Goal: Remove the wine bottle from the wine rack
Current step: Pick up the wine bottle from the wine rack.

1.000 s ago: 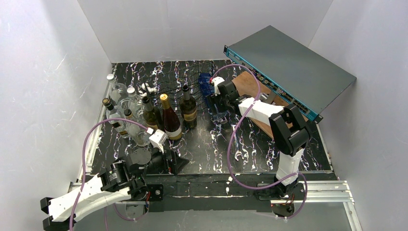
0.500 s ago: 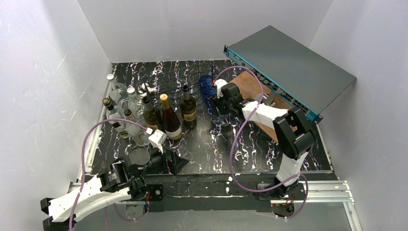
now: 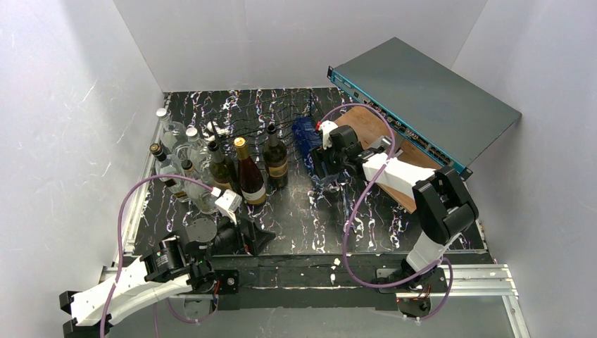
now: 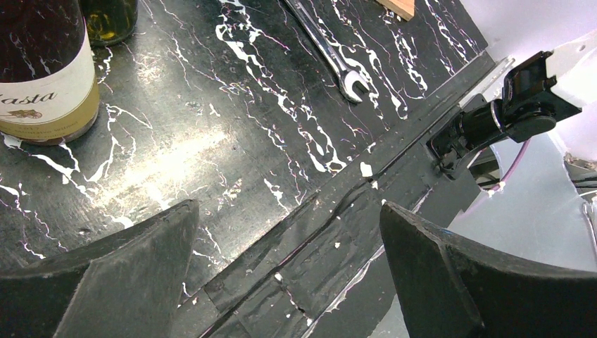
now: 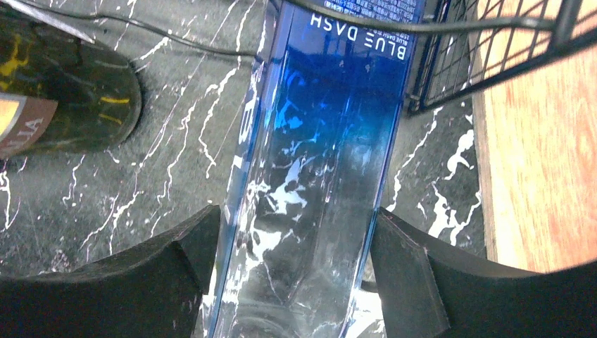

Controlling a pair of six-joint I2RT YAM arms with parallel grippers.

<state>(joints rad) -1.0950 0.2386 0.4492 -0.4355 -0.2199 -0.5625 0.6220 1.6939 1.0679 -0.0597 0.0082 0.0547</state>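
Both wine bottle (image 5: 310, 162) ends are cut off around the right claw (image 5: 296, 218).

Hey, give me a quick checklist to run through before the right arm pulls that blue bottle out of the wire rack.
1. Right gripper straddles the blue bottle, fingers against both sides: ok.
2. Bottle free of the wine rack: not ok, a wire crosses over it.
3. Upright bottles apart from the gripped bottle: ok, they stand to its left.
4. Left gripper open and holding nothing, near the table's front edge: ok.
5. Grip firm enough to lift: cannot tell.
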